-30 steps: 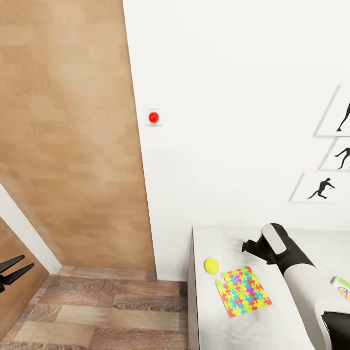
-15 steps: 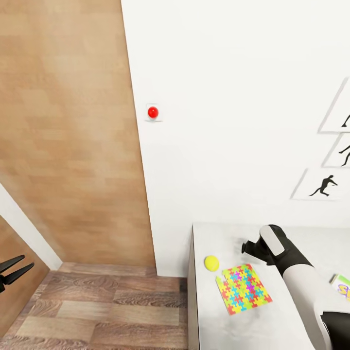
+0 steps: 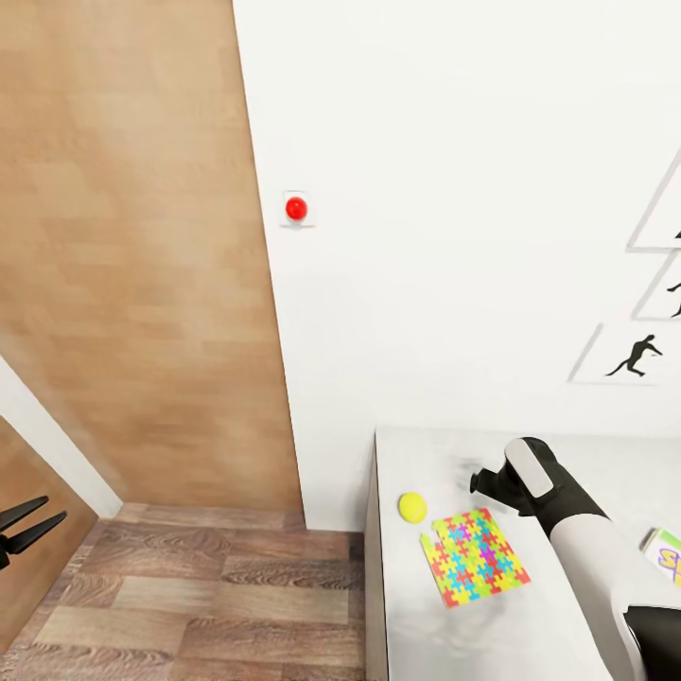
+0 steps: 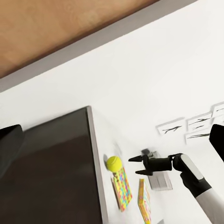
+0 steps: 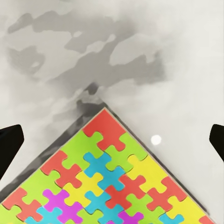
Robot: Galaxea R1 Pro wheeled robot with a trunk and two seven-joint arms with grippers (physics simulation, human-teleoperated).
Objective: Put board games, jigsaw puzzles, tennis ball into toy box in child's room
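A small yellow-green tennis ball lies near the left end of the pale grey table. Just right of it lies a mosaic jigsaw puzzle. My right gripper hovers open above the table, just behind the puzzle's far corner and right of the ball. In the right wrist view, the puzzle's corner lies between the widely spread fingertips. A corner of a green and yellow board game peeks in at the right edge. My left gripper hangs open over the floor, far left. The left wrist view shows the ball and puzzle.
A white wall with a red button rises behind the table. A wood-panelled surface stands to the left. Sports posters hang at the right. Wood-plank floor lies left of the table's end.
The head view has drifted a little, so the wall button and posters sit elsewhere in the picture. Ball, puzzle and both grippers keep their places.
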